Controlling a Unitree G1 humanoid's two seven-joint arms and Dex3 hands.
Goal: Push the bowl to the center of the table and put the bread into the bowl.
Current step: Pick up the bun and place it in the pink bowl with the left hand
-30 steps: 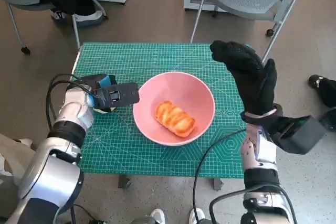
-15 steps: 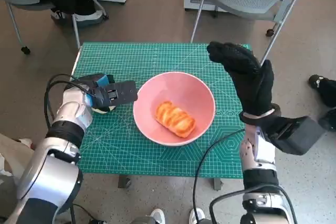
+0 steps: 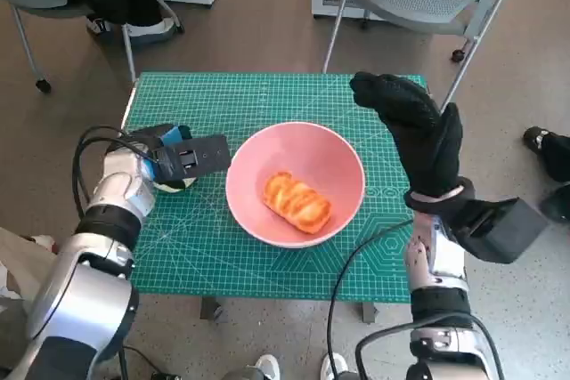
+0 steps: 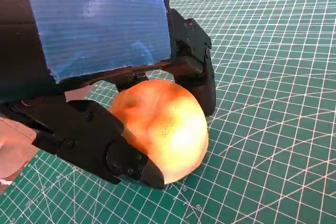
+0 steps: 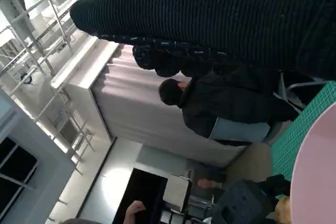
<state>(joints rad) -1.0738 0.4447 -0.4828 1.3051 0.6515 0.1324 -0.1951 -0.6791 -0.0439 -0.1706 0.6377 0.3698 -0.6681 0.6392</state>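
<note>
You're seeing 1 pink bowl [image 3: 296, 182] w/ 1 bread [image 3: 297, 203]; left robot hand [image 3: 187, 159] is gripping a 2nd bread [image 4: 163, 127], right robot hand [image 3: 419, 131] is raised, empty.

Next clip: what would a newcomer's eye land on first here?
The pink bowl in the middle of the green cutting mat, with a glazed bread lying inside. Next, the gloved right hand raised above the mat's right edge, and the left hand gripping a second round bread beside the bowl.

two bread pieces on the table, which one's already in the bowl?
The long glazed bread, lying inside the pink bowl. The round bread is outside it, on the green mat, held between the left hand's fingers.
</note>
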